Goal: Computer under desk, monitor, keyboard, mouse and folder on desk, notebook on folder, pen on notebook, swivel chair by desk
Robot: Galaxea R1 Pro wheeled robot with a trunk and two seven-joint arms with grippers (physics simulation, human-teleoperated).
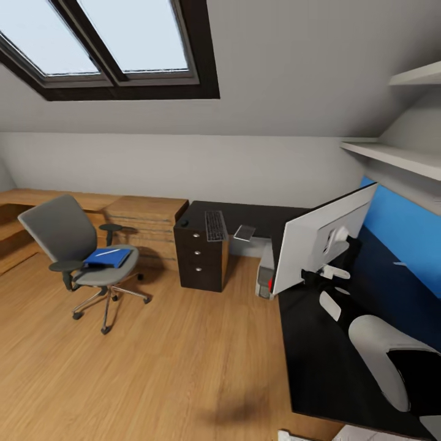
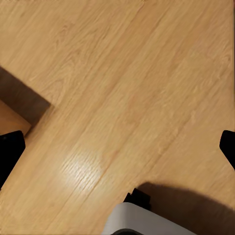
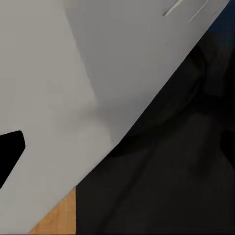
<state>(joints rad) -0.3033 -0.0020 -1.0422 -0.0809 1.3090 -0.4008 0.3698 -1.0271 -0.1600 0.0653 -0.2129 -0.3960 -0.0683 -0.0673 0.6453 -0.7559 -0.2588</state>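
The monitor (image 1: 318, 244) shows its white rear shell over the black desk (image 1: 318, 373), tilted; its base is lost against the dark top. My right gripper (image 1: 334, 288) sits just behind it, and in the right wrist view the right gripper (image 3: 120, 147) stands open with the monitor's white back (image 3: 73, 73) close in front. The keyboard (image 1: 215, 225) lies on the desk's far wing beside a small flat grey thing (image 1: 244, 232). The grey computer (image 1: 266, 278) stands under the desk. On the swivel chair (image 1: 73, 239) lies the blue folder (image 1: 109, 257) with a thin white pen (image 1: 107, 252) on it. My left gripper (image 2: 117, 147) hangs open over bare floor.
A dark drawer unit (image 1: 201, 260) with round silver knobs ends the desk's far wing. Low light-wood shelving (image 1: 141, 214) runs along the back wall behind the chair. White wall shelves (image 1: 392, 156) hang over the blue panel (image 1: 401, 239). Wooden floor (image 1: 184, 361) lies between chair and desk.
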